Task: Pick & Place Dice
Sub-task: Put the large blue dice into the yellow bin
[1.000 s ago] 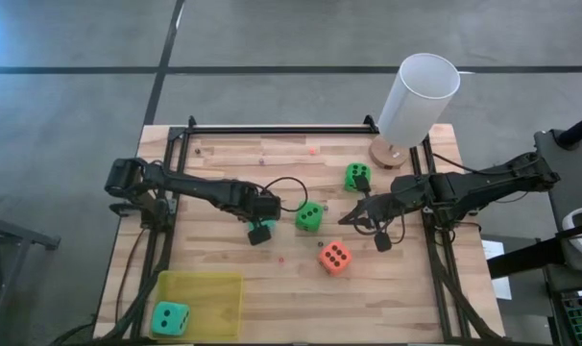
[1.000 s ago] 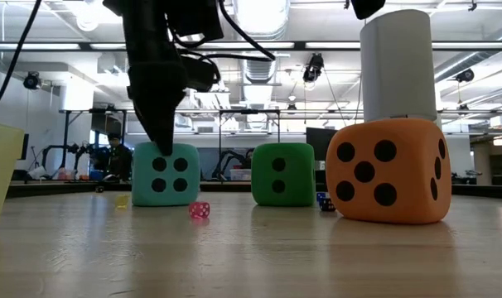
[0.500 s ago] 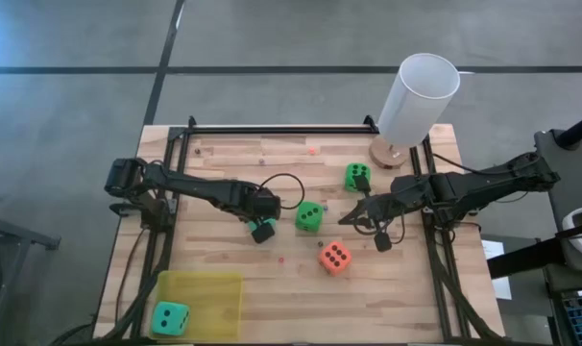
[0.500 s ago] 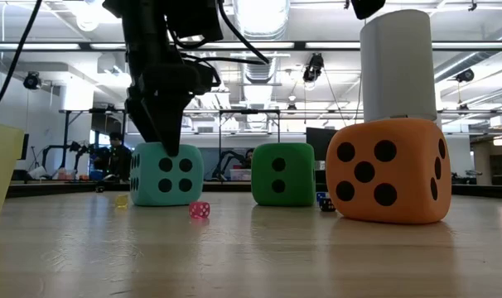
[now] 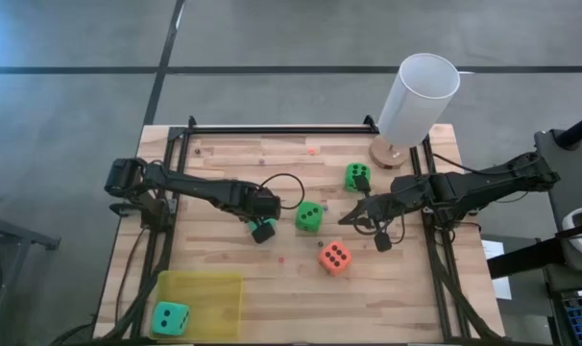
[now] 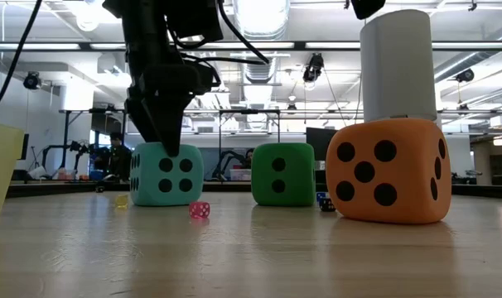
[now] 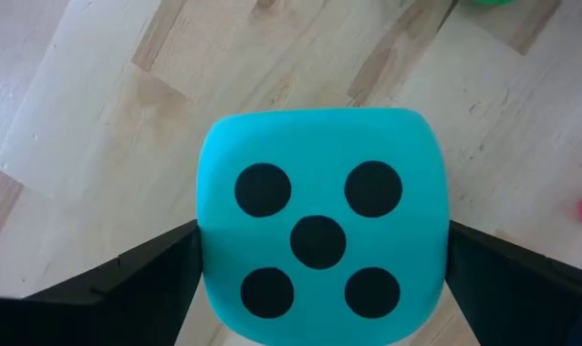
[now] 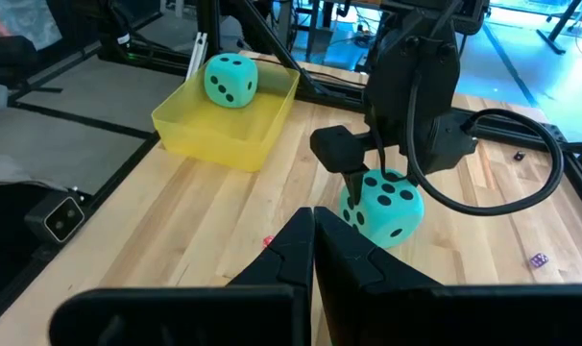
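Left jaws spread astride teal die (image 7: 320, 226), clear wood around

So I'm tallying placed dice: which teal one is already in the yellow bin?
The teal die in the yellow bin; the other teal die sits on the table between the left end effector's open fingers.

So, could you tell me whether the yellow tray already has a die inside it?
Yes, one teal die lies inside the yellow tray at the table's near left corner in the high view.
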Controlling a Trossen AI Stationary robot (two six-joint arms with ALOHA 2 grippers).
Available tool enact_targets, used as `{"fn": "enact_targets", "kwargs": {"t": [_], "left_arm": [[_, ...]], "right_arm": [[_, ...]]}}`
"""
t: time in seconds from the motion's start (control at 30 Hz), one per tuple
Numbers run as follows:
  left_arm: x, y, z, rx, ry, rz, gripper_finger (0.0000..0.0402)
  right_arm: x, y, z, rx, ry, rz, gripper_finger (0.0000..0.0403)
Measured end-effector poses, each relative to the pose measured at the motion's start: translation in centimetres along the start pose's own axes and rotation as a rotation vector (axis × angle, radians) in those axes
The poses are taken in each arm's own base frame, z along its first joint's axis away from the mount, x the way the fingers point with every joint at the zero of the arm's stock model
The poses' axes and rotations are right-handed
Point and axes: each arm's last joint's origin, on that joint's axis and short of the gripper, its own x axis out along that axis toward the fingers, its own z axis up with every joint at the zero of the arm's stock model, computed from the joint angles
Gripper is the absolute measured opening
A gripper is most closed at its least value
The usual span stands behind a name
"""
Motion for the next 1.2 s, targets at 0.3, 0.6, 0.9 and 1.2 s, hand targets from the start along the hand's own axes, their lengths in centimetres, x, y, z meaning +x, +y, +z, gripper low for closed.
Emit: {"fn": "enact_targets", "kwargs": {"t": [0.3,0.6,0.9,1.2], "left_arm": [[0.0,0.01,0.03,0.0,-0.007,0.005,0.0397],[0.0,0.0,0.07,-0.001,-0.013,0.008,0.0389],[0.0,0.0,0.07,0.0,-0.013,0.008,0.0374],[0.0,0.0,0.07,-0.001,-0.013,0.008,0.0372]], "right_arm": [[0.0,-0.01,0.0,0.0,0.0,0.0,0.0008],[0.0,0.0,0.0,0.0,0.0,0.0,0.0008],[0.0,0.0,0.0,0.001,0.0,0.0,0.0008],[0.0,0.0,0.0,0.0,0.0,0.0,0.0008]]}}
